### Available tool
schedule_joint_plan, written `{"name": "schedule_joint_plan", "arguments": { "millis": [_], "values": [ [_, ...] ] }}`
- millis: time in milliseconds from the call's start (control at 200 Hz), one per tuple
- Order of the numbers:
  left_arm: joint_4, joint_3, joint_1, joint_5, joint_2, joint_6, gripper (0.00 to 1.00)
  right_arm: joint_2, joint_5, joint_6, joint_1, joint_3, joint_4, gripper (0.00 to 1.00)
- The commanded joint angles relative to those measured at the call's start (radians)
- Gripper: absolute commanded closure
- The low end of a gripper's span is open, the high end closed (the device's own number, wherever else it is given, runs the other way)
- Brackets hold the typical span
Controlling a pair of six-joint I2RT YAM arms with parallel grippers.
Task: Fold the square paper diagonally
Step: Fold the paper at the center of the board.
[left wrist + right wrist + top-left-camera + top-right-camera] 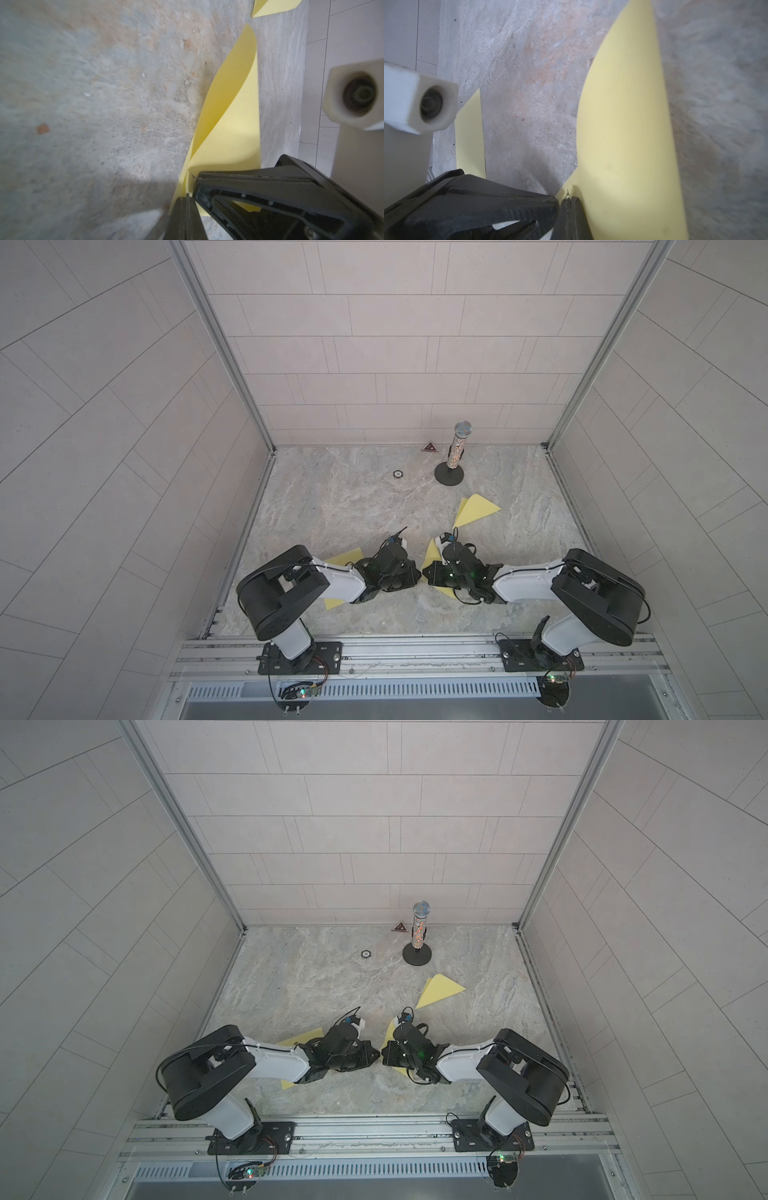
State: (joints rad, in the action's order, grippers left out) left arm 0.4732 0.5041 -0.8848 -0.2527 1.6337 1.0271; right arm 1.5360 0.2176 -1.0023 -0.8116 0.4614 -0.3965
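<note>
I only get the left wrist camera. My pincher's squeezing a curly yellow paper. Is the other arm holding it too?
Observer: Yes. In the right wrist view the right gripper is shut on the curled paper; it looks like the same sheet.
Child: Is more paper hiding somewhere?
Observer: In both top views a flat yellow sheet lies partly under the left arm.
Child: What's the yellow bit at my picture's edge?
Observer: A triangle paper, seemingly folded, lying near a sparkly microphone on a stand.
</note>
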Motion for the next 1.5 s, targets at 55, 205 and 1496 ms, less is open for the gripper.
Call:
{"name": "schedule_joint_plan", "arguments": {
  "millis": [55,205,1496],
  "values": [
    [-0.105,-0.003,-0.005,0.046,0.046,-0.021,0.99,-0.022,-0.021,0.023,-0.001,0.02,0.12,1.0],
    [-0.106,0.0,-0.005,0.047,0.055,-0.019,0.99,-0.064,-0.031,0.05,0.0,0.048,0.174,0.97],
    [-0.087,-0.013,-0.005,0.052,0.066,-0.016,1.0,-0.133,0.42,0.221,0.274,-0.062,0.104,0.38]
  ]
}}
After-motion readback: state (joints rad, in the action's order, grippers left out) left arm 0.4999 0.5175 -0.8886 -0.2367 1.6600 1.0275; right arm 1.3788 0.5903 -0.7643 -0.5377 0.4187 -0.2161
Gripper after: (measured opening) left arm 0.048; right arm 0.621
